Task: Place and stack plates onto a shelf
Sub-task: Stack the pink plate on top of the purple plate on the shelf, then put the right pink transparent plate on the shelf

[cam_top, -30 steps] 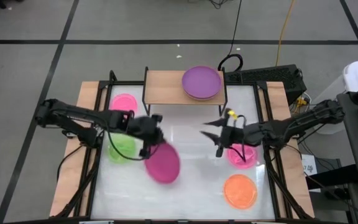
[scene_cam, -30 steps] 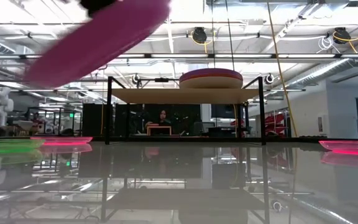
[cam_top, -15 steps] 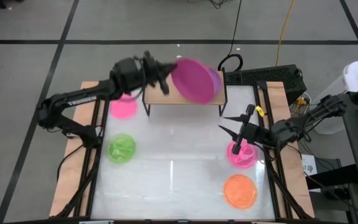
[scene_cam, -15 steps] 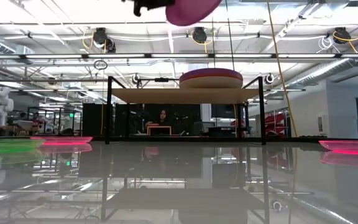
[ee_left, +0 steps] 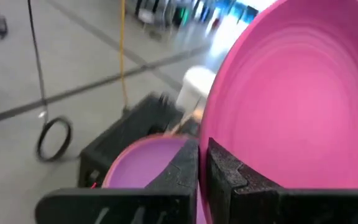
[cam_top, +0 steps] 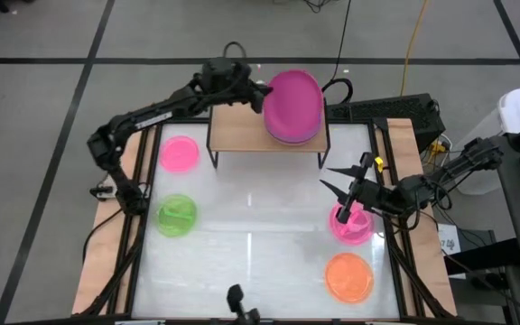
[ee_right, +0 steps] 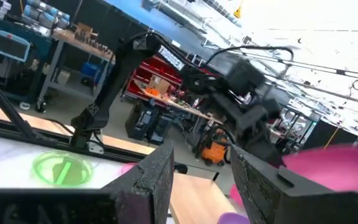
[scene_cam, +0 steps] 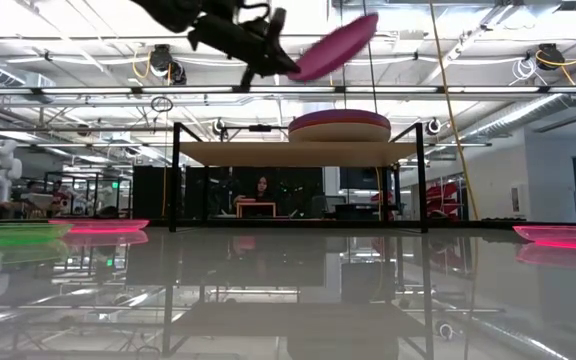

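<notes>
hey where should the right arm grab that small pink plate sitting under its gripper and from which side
Take the small pink plate by its rim, coming down from above. It lies flat on the white table, so only the raised edge gives the fingers something to pinch. The right gripper is open above it; the edge toward the table's middle looks nearest and unobstructed.

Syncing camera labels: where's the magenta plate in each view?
High view: magenta plate held by the left claw over the purple plate, on the right end of the shelf.
Low view: top centre, tilted, above the shelf.
Left wrist view: fills the right side.
Right wrist view: lower right edge.
Shared landmark: the purple plate below it.
</notes>
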`<state>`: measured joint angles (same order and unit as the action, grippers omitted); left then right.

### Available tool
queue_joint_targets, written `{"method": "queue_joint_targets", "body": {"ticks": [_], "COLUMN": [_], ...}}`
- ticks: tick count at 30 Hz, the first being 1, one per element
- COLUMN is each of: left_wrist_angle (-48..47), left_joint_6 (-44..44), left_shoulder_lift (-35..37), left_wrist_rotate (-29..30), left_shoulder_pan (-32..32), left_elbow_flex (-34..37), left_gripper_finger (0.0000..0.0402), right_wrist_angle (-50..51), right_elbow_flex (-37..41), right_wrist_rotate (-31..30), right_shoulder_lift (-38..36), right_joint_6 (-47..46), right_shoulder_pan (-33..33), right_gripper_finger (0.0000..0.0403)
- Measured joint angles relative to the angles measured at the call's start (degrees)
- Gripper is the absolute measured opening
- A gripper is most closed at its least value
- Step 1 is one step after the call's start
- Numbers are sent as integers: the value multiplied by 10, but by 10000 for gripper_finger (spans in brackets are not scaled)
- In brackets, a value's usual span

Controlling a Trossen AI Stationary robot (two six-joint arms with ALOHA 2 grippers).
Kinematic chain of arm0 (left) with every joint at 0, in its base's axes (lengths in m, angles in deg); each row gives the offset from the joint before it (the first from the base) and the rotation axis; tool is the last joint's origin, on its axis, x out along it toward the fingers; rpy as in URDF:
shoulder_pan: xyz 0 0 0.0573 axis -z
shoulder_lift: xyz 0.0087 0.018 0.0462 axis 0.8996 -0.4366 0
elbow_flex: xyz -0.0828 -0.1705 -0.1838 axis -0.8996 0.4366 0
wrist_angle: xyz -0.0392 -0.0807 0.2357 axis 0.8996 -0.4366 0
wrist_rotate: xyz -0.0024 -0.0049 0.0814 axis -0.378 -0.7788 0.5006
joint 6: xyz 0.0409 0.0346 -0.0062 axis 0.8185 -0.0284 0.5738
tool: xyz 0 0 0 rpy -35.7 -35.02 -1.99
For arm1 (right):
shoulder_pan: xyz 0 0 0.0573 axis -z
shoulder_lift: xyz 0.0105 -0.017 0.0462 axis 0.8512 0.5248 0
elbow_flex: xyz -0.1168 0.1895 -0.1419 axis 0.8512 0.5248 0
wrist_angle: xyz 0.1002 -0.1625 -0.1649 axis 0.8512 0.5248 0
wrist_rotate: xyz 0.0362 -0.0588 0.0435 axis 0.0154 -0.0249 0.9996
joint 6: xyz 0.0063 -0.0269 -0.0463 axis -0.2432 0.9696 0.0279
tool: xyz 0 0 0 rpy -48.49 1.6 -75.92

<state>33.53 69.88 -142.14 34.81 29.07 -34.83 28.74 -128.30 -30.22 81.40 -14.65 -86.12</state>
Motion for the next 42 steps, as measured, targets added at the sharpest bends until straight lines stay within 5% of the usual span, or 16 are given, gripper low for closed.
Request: {"method": "queue_joint_targets", "body": {"ticks": [6, 20, 30, 35, 42], "left_wrist_angle": [-138, -117, -98, -233, -363], "left_joint_6": [82, 136, 205, 283, 260], "left_shoulder_lift": [-62, -42, 135, 243, 374], "left_wrist_rotate": [2, 36, -7, -30, -14], "left_shoulder_pan": [6, 9, 18, 37, 55], "left_elbow_flex": [-95, -98, -98, -99, -40], "left_gripper_finger": [29, 156, 160, 161, 161], "right_wrist_angle": [9, 31, 62, 74, 78], "right_elbow_flex": [0, 0, 0, 0, 0], "right_wrist_rotate": [0, 0, -1, -2, -2], "right_shoulder_lift": [0, 0, 0, 0, 0], "right_joint_6": [-12, -27, -42, -44, -57], "right_shoulder_pan": [-1, -1, -1, -1, -1], "right_gripper_finger": [139, 139, 139, 139, 139]}}
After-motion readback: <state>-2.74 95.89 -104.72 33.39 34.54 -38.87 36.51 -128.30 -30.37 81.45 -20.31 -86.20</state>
